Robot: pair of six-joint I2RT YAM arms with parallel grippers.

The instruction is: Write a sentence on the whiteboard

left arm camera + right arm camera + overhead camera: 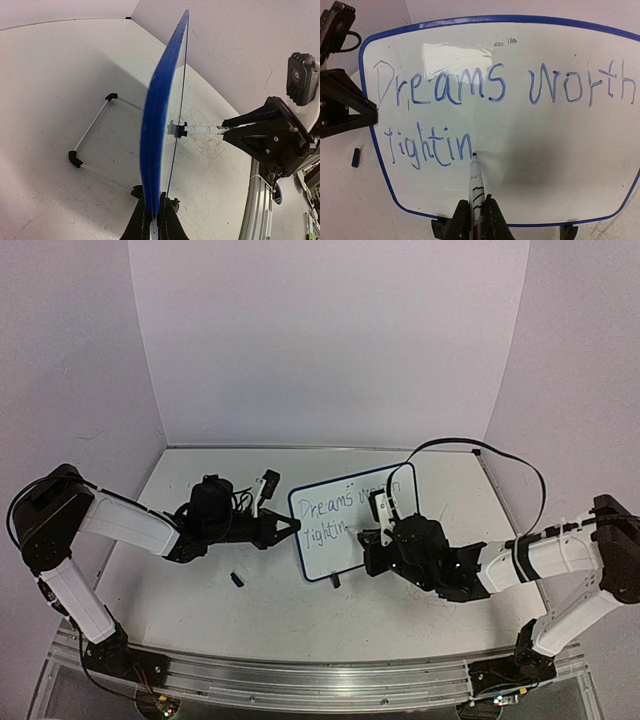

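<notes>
The whiteboard (355, 523) stands upright on the table, white with a dark blue rim. Blue handwriting (470, 85) on it reads "Dreams worth" above "fightin" (427, 147). My left gripper (292, 527) is shut on the board's left edge; the left wrist view shows the blue rim (157, 125) edge-on between the fingers (172, 225). My right gripper (477, 220) is shut on a white marker (476, 185), whose tip touches the board just after the "n". The marker (200, 131) also shows in the left wrist view.
The marker's small black cap (238, 580) lies on the table left of the board; it also shows in the right wrist view (355, 157). The board's wire stand with black feet (75, 158) extends behind it. White walls enclose the table on three sides.
</notes>
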